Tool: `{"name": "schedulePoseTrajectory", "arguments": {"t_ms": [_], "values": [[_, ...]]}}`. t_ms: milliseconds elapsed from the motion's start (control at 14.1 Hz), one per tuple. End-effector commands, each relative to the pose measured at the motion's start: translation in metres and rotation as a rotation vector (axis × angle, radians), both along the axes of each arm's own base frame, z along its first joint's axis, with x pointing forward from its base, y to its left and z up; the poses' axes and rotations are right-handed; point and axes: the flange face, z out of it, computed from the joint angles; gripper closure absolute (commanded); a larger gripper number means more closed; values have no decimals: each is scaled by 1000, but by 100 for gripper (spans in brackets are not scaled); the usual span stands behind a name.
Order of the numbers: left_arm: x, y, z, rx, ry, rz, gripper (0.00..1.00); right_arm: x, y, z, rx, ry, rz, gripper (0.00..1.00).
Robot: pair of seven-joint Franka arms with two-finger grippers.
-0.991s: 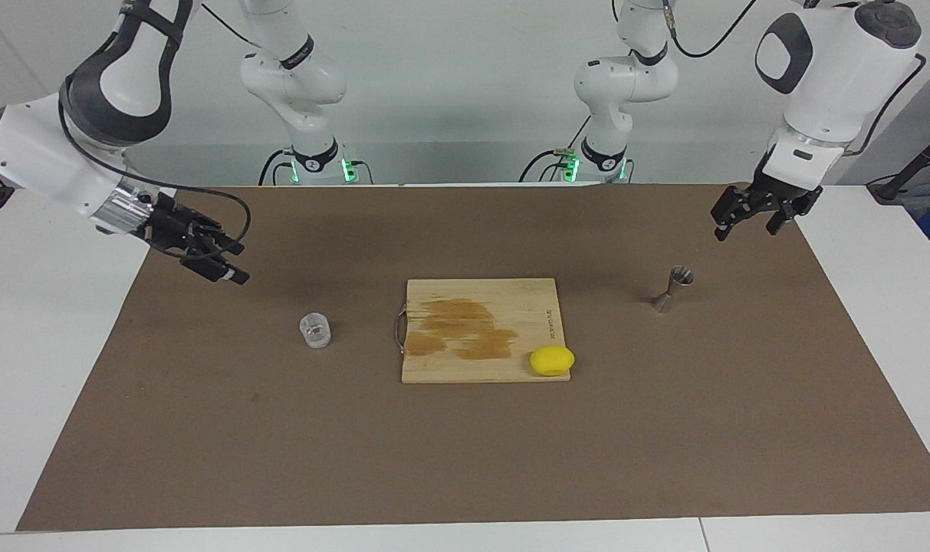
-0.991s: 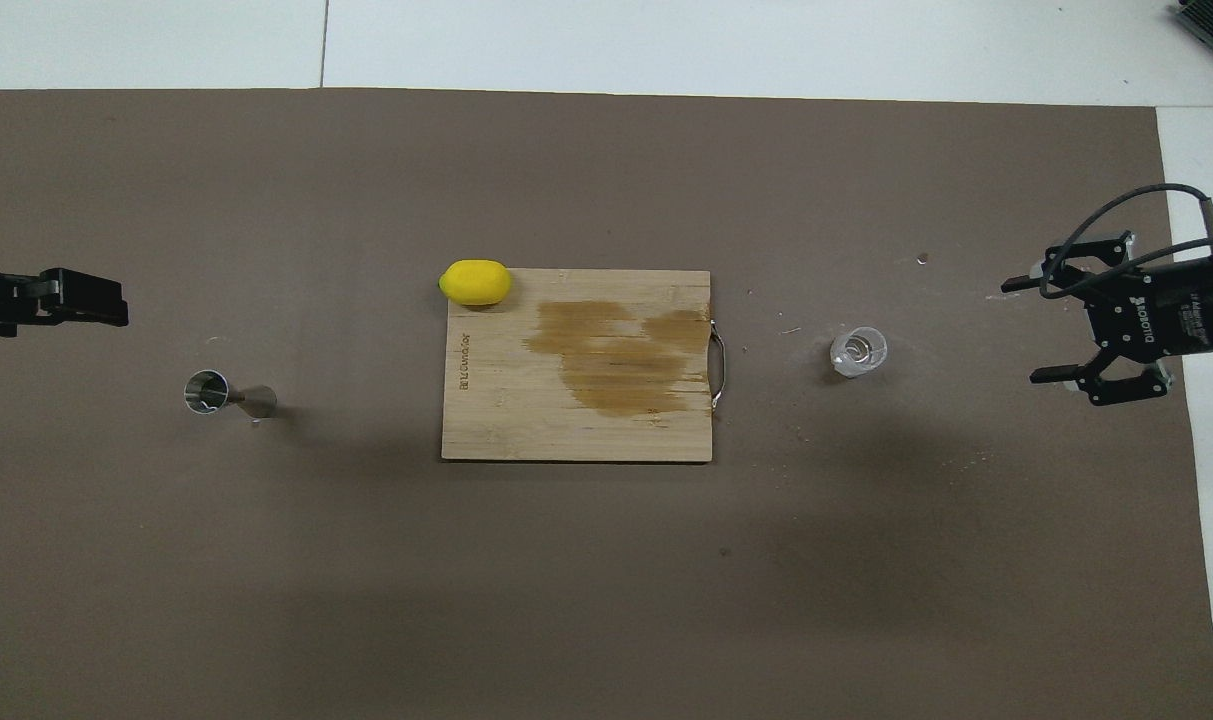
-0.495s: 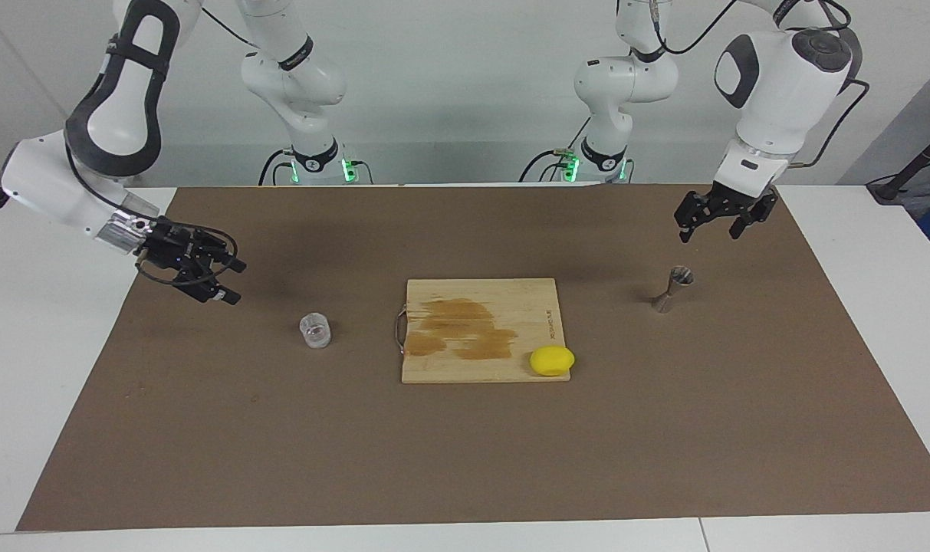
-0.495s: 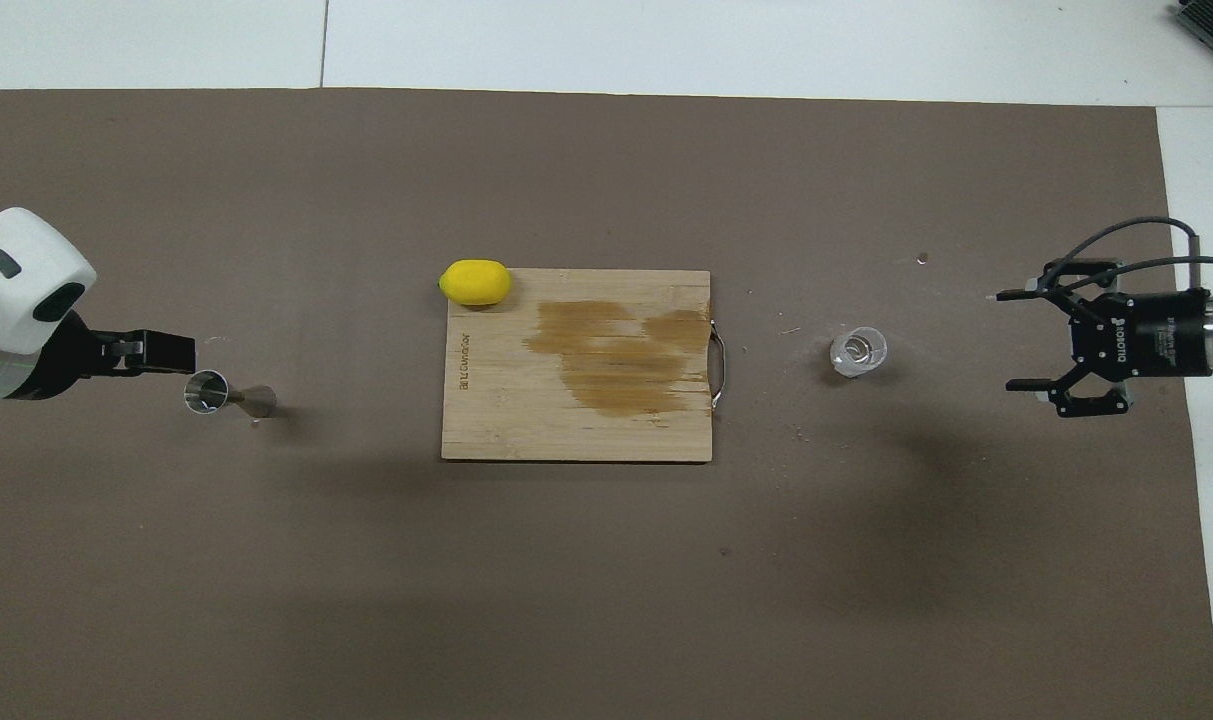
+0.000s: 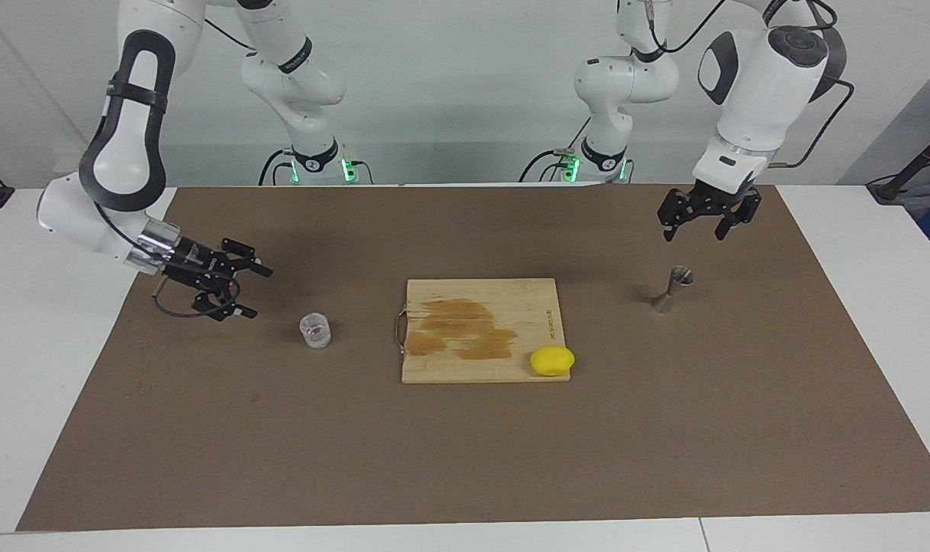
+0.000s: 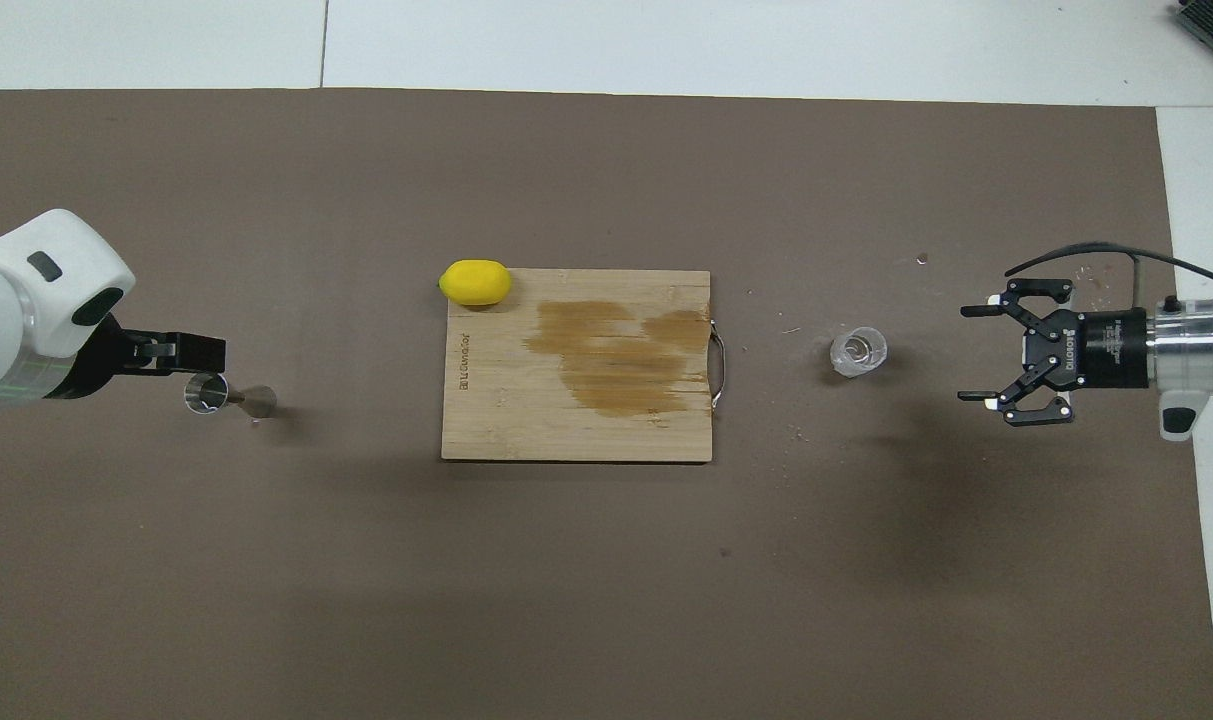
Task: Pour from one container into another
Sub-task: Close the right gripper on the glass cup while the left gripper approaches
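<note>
Right gripper [image 5: 251,291]: low over the mat at the right arm's end of the tabletop, tilted about halfway between straight down and level and aimed at the cup; fingers [image 6: 976,311] spread wide apart, holding nothing; a clear gap of mat separates it from the cup.
Cup [image 5: 316,330]: clear glass, upright on the mat, between the right gripper and the board, touching neither; a little something shows in its bottom, though what it is I cannot tell.
Board [image 5: 483,330]: wooden, flat at the middle of the mat, its metal handle on the edge toward the cup; darker brown patches spread across its surface.
Lemon [image 5: 552,360]: yellow, at the board's corner farthest from the robots, toward the left arm's end, partly overhanging the edge.
Jigger [image 5: 672,288]: steel, hourglass-shaped, upright on the mat, well apart from the board toward the left arm's end.
Left gripper [image 5: 696,230]: raised in the air, pointing down, over the mat just beside the jigger and not touching it; fingers apart and empty.
Mat [image 6: 606,600]: brown sheet covering most of the white tabletop [image 6: 766,40].
</note>
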Motion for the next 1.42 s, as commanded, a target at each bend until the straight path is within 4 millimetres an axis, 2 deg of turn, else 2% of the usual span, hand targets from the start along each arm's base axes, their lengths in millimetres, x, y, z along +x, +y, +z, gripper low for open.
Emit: {"name": "schedulePoseTrajectory", "arguments": {"t_ms": [0,71,212,283,354,425,566,637,1061,1132,1203,1344], "values": [[-9,-9,6,-17,6,-43,0,28,16,-25,66,79,6,0],[-11,-12,5,-29,15,-59,0,34,24,-33,83,91,28,0],[-12,-2,4,-157,26,-55,0,35,29,-44,102,88,52,0],[-8,19,1,-216,21,-57,0,32,28,-49,114,72,77,0],[-5,32,-2,-256,11,-114,0,30,24,-57,122,54,99,0],[-4,39,-5,-290,-4,-200,0,29,22,-64,127,40,114,0],[5,68,-25,-363,-30,-318,0,28,11,-74,151,34,88,0],[8,74,-33,-391,-40,-364,0,29,9,-81,171,37,65,0],[12,132,-67,-579,-140,-494,0,36,23,-97,213,23,-4,0],[12,137,-71,-610,-156,-509,0,36,30,-100,218,14,11,0],[12,142,-72,-626,-181,-518,0,35,28,-103,218,0,2,0],[14,151,-73,-660,-262,-591,0,33,37,-119,242,-1,11,0]]}}
